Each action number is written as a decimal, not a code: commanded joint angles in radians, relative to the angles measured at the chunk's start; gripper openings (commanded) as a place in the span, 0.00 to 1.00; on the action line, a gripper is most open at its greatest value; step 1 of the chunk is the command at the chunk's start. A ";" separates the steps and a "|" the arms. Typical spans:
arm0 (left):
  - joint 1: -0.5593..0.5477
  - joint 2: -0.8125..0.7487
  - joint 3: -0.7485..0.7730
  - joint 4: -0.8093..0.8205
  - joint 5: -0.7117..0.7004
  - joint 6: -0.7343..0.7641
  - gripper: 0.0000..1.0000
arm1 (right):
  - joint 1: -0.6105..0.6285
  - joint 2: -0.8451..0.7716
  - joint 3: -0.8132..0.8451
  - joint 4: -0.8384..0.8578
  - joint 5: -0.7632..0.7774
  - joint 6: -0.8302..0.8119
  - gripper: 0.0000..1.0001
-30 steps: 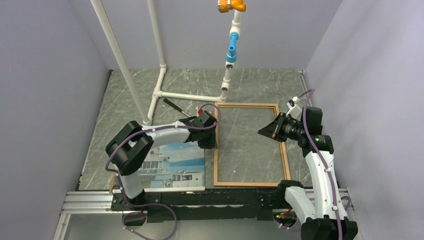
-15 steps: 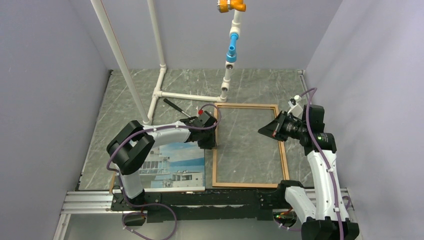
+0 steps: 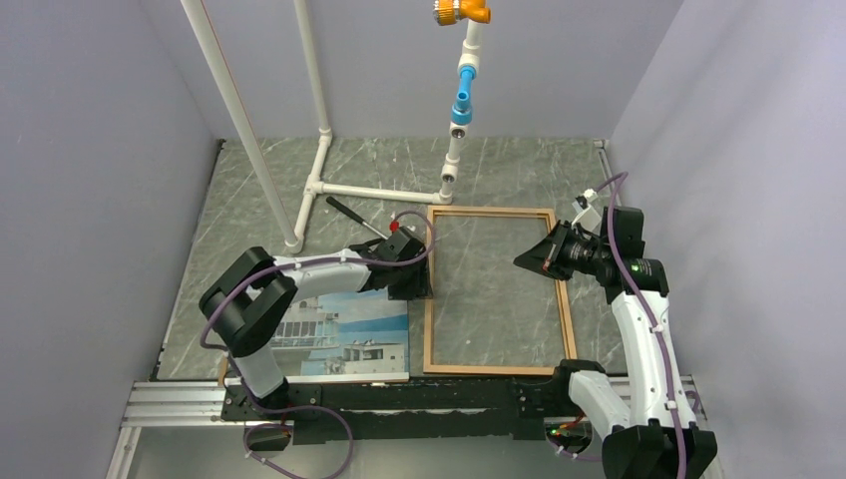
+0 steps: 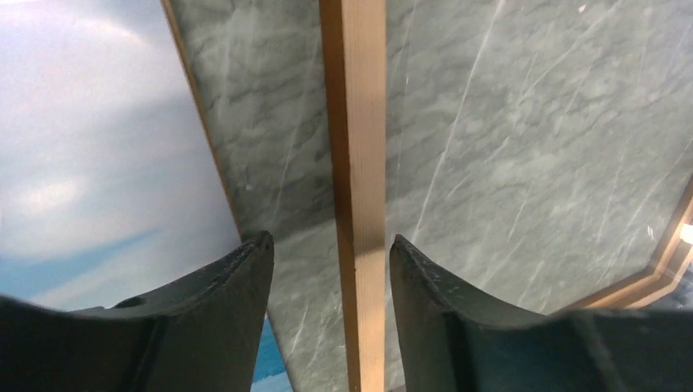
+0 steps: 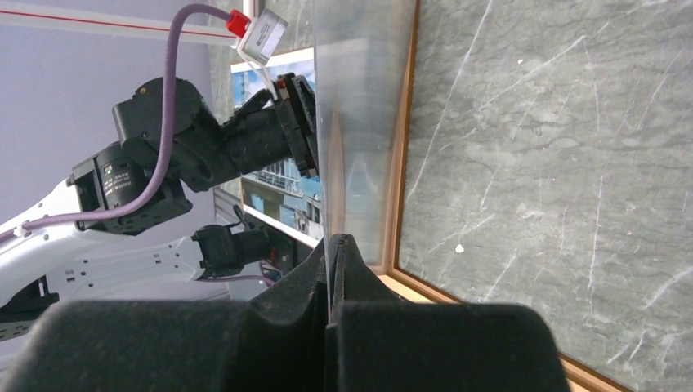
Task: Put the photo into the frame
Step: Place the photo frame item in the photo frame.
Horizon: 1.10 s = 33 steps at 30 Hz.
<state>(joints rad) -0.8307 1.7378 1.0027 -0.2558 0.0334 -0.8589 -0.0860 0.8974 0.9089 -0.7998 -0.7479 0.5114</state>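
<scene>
The frame [image 3: 489, 211] lies flat on the marble table, right of centre. My left gripper [image 3: 419, 282] is open and straddles its left rail [image 4: 353, 122], one finger on each side, without touching it [image 4: 331, 245]. The photo [image 3: 349, 334] lies face up at the front left on a brown backing board; its blue sky shows in the left wrist view [image 4: 82, 147]. My right gripper [image 3: 519, 261] is over the frame's right side and shut on the edge of a clear sheet [image 5: 359, 98], held tilted above the frame [image 5: 402, 163].
A white pipe stand [image 3: 319, 185] rises at the back left. A blue and orange fitting [image 3: 462, 100] hangs over the back centre. A black tool with a metal shaft [image 3: 349, 213] lies behind the left gripper. Grey walls close in both sides.
My left arm's elbow has shifted left, with its gripper still at the frame's left rail. The frame's near left corner has slid slightly left. The right gripper has barely moved.
</scene>
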 commanded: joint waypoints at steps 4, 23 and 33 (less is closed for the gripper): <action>0.017 -0.134 -0.118 0.119 -0.008 0.003 0.58 | 0.005 0.000 0.025 -0.006 -0.044 -0.023 0.00; 0.014 -0.076 -0.082 0.108 -0.001 0.018 0.39 | 0.005 0.056 0.001 0.011 -0.085 -0.048 0.00; 0.009 -0.038 -0.054 0.084 0.000 0.023 0.36 | 0.003 0.103 -0.004 0.004 -0.117 -0.110 0.00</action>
<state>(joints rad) -0.8150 1.6825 0.9081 -0.1974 0.0284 -0.8497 -0.0872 0.9874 0.9089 -0.7818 -0.7959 0.4450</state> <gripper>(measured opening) 0.370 0.007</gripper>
